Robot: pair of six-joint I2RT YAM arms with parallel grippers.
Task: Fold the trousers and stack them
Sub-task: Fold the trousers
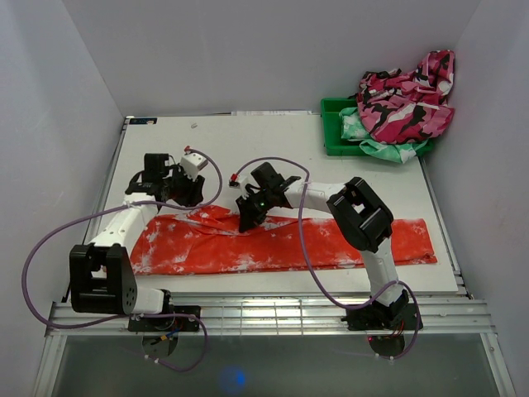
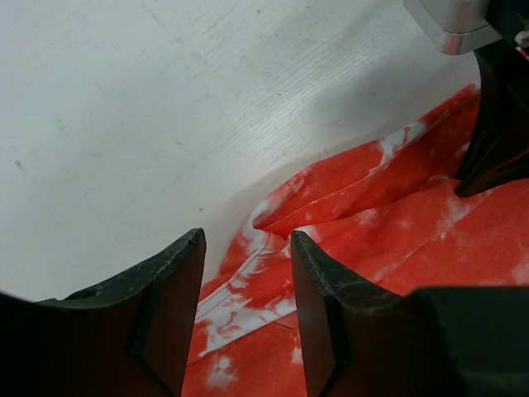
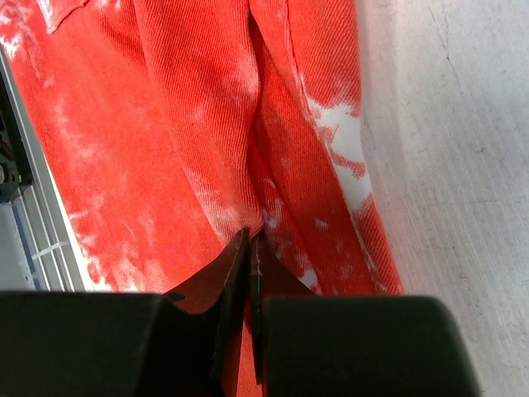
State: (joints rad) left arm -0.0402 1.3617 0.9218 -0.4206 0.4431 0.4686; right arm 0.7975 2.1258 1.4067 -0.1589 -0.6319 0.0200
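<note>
The red-orange, white-speckled trousers [image 1: 281, 248] lie flat in a long band across the near half of the table. My left gripper [image 1: 192, 198] hovers over their rumpled upper-left edge; in the left wrist view it [image 2: 246, 240] stands open, the cloth [image 2: 397, 215] lying below the gap and gripped by neither finger. My right gripper [image 1: 246, 222] is at the trousers' upper edge near the middle. In the right wrist view it [image 3: 250, 240] is shut on a pinched ridge of the trousers [image 3: 182, 124]. Its black fingers [image 2: 496, 124] show at the right of the left wrist view.
A green bin [image 1: 335, 124] stands at the back right. A pink, black and white camouflage garment [image 1: 405, 103] is heaped on it, over a mint-green and white one [image 1: 388, 149]. White tabletop [image 1: 248, 149] stretches behind the trousers. A metal rail [image 1: 248, 314] runs along the near edge.
</note>
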